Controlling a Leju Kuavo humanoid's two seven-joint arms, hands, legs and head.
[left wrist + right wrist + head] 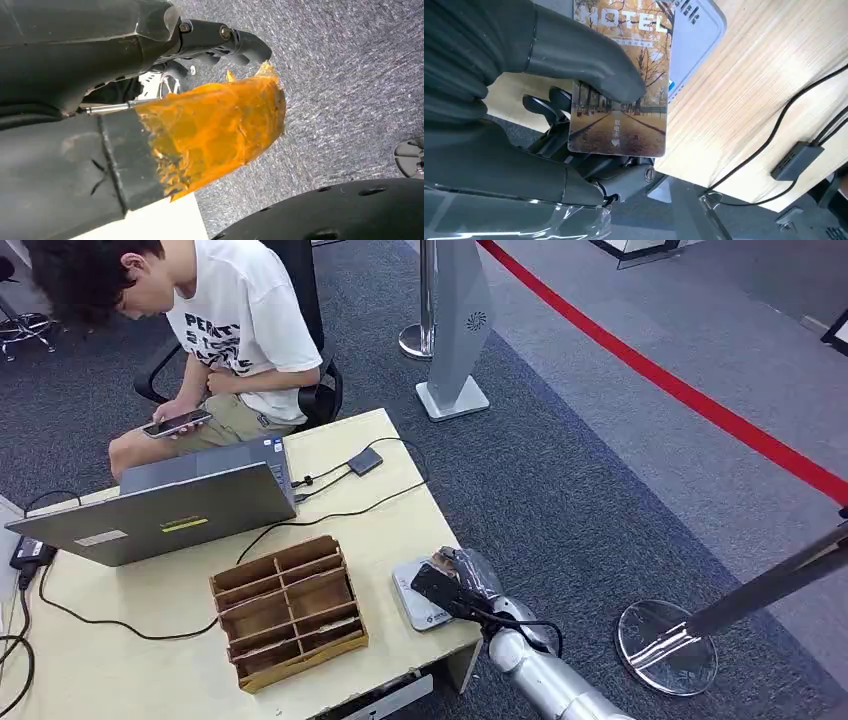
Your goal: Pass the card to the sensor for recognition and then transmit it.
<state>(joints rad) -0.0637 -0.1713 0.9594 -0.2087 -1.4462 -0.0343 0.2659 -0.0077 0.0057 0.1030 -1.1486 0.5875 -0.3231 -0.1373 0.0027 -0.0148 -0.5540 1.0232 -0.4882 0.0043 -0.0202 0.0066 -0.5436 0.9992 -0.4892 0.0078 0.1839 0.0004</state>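
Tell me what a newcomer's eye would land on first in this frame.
Most striking is the robot's right hand holding a hotel key card printed with an autumn tree avenue over the flat grey card reader at the pale wooden table's near right corner. Next comes the brown partitioned wooden organiser box mid-table, then the seated person in a white T-shirt looking at a phone behind the open grey laptop.

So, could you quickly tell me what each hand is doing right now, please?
Left hand: open and empty.
Right hand: holding the hotel card above the card reader.
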